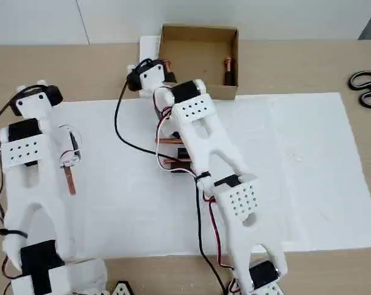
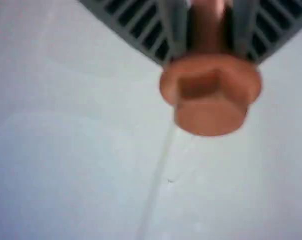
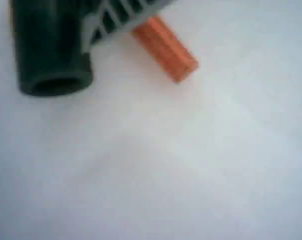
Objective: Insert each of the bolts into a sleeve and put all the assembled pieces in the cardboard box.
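Note:
My left gripper (image 1: 69,175) hangs over the left part of the white sheet (image 1: 308,172), shut on an orange bolt (image 1: 69,180). The bolt's hex head (image 2: 210,95) points out from between the grey fingers (image 2: 140,30). My right gripper (image 1: 176,157) is at the sheet's middle, under its arm, and seems shut on a black sleeve (image 3: 50,50) whose open end shows. Another orange bolt (image 3: 166,47) (image 1: 168,141) lies on the sheet right beside it. The cardboard box (image 1: 173,37) stands at the back, with two assembled pieces (image 1: 228,70) inside, one near its right wall and one at its left.
Black scissors (image 1: 367,86) lie at the far right on the bare table. The right half of the sheet is free room. Black and red cables (image 1: 120,123) trail across the sheet between the two arms. The arms' bases stand at the near edge.

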`<control>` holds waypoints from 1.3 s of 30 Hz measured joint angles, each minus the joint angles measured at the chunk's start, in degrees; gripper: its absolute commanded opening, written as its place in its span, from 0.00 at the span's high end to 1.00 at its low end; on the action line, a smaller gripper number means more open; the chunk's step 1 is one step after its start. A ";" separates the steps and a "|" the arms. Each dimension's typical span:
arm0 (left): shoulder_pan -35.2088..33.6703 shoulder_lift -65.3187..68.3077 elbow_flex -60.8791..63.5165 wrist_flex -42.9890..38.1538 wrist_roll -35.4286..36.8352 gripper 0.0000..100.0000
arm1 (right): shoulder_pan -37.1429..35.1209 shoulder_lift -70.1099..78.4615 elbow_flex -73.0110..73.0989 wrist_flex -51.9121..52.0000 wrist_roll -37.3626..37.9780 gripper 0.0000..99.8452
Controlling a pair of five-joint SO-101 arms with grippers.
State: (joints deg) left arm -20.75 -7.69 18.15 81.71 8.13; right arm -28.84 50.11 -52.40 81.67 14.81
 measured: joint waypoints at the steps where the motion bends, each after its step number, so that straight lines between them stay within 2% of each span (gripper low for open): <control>1: 0.00 0.00 0.00 0.00 0.00 0.99 | -0.18 0.18 0.00 0.00 0.00 0.77; 13: 0.00 0.00 0.00 0.00 0.00 0.99 | -0.62 4.48 -0.44 -0.44 -0.09 0.79; 20: 0.00 0.00 0.00 0.00 0.00 0.99 | -0.18 5.01 -0.70 -1.41 -0.09 1.00; 29: 0.00 0.00 0.00 0.00 0.00 0.99 | 1.14 5.19 -3.08 0.00 -0.09 1.00; 39: 0.53 0.00 0.00 -0.09 0.00 0.99 | 5.80 -1.14 -20.57 15.12 -0.09 1.00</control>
State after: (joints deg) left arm -20.22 -7.69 18.15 81.63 8.13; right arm -23.03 48.97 -72.97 96.79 14.73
